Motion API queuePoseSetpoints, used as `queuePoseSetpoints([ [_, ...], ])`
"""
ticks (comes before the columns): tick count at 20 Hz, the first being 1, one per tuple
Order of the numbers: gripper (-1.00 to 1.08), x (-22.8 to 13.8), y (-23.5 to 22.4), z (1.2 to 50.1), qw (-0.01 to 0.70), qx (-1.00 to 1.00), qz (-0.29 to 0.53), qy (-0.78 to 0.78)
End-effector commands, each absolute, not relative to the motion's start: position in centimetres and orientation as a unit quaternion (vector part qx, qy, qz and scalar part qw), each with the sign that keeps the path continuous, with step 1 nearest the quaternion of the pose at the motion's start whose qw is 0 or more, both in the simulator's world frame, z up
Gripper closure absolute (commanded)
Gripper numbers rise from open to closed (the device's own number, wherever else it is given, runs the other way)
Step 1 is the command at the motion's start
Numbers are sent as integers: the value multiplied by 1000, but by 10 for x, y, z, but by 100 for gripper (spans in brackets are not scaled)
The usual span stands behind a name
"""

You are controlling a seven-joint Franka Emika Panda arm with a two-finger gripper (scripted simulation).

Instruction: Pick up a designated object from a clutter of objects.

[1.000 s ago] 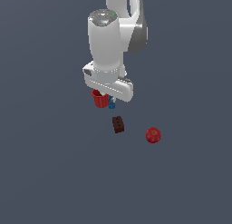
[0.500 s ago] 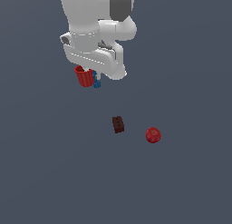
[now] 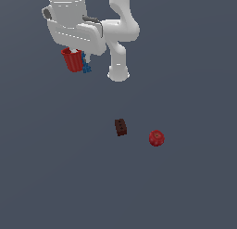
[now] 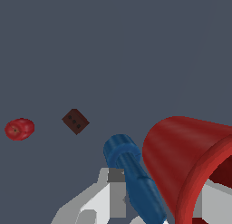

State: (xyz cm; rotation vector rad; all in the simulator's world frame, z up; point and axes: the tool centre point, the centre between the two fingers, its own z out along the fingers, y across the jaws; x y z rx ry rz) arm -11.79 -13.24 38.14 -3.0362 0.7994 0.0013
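Red ribbed cup (image 3: 72, 60) held aloft at the fingers (image 3: 79, 61), upper left of the exterior view.

The fingers are clamped on the cup's wall, with one grey finger (image 4: 115, 198) showing in the wrist view; the cup hangs tilted just under the white arm's (image 3: 76, 24) hand, and a small blue piece (image 3: 86, 66) sits touching it on the exterior view's right side, between cup and finger in the wrist view. Well below, lying on the dark grey floor (image 3: 55, 177) near the frame's middle, is the dark brown studded block (image 3: 121, 127); the red apple-like ball (image 3: 156, 138) rests near it, toward the exterior view's right and apart from it.
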Motion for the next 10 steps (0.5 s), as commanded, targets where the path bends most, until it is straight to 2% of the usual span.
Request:
queuePoseSetpoints([
  [1, 108, -122, -139, 392, 1, -967, 0, 254],
  [10, 108, -124, -145, 399, 0, -967, 0, 254],
])
